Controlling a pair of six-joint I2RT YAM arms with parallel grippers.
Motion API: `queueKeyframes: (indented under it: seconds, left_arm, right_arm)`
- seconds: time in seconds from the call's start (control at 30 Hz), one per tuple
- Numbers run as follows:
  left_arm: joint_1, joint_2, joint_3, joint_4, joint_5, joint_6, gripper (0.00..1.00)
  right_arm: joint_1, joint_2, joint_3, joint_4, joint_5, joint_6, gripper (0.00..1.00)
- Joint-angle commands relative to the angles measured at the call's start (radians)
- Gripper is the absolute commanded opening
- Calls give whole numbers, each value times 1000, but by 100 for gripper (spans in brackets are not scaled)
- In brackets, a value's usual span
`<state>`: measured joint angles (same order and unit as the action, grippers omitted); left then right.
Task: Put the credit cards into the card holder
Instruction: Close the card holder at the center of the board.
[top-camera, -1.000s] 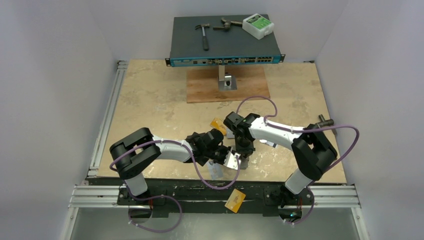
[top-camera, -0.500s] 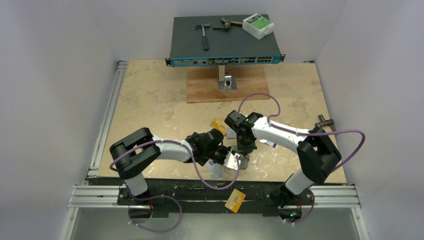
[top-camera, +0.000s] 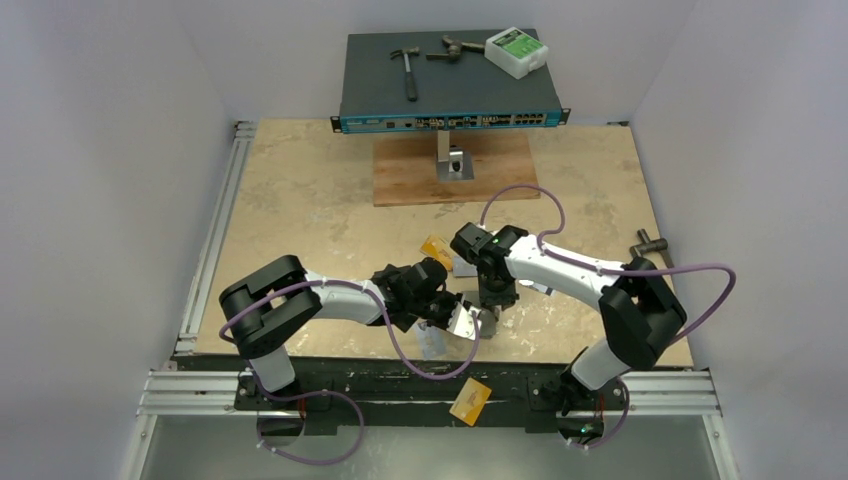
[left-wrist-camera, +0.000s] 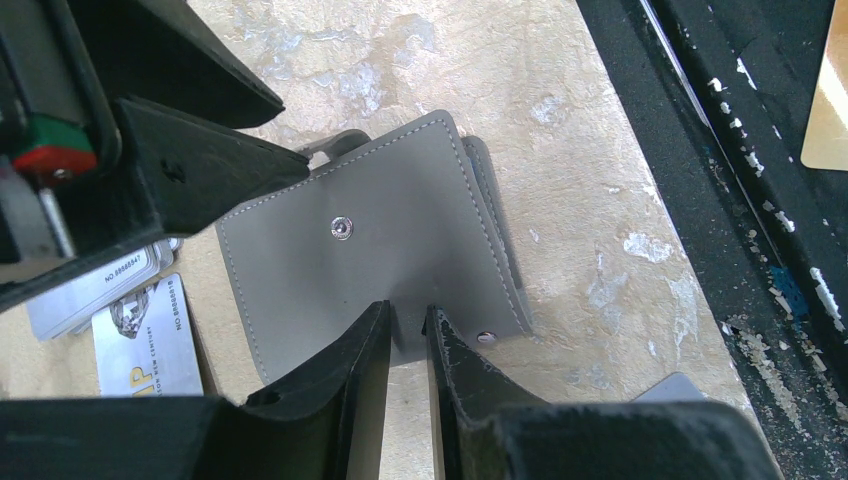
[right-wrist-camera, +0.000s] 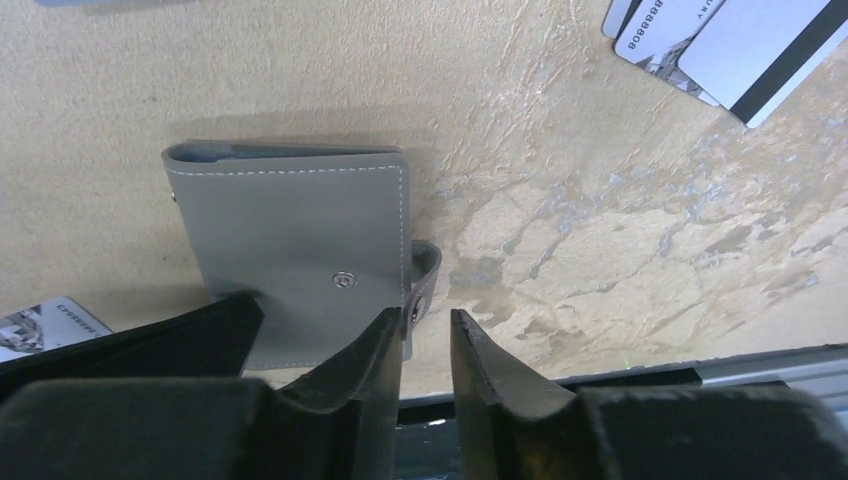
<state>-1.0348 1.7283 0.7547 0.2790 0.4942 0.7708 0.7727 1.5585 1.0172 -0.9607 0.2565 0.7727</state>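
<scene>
Left end effector pinches the grey card holder

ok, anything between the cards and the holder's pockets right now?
Yes. The card holder is folded shut, so its grey cover lies over the pockets. Its snap tab hangs loose at the edge, just off the right gripper. The cards lie flat on the table beside it.

Bright, even light; foreground seemingly soft.
</scene>
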Motion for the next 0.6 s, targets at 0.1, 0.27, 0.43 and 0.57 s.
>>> queueKeyframes:
  seconds: [0.1, 0.27, 0.43, 0.57]
  left_arm:
    - [-18, 22, -29, -86, 52, 2, 20]
    - [-18, 22, -29, -87, 53, 4, 20]
    - [-18, 20, -28, -89, 53, 4, 20]
    - [-18, 20, -29, -89, 53, 5, 20]
  right_arm:
    - [50, 38, 55, -22, 45, 18, 25]
    - [58, 50, 78, -24, 46, 16, 27]
    - [63, 56, 75, -25, 56, 20, 29]
    - [63, 54, 64, -40, 68, 34, 26]
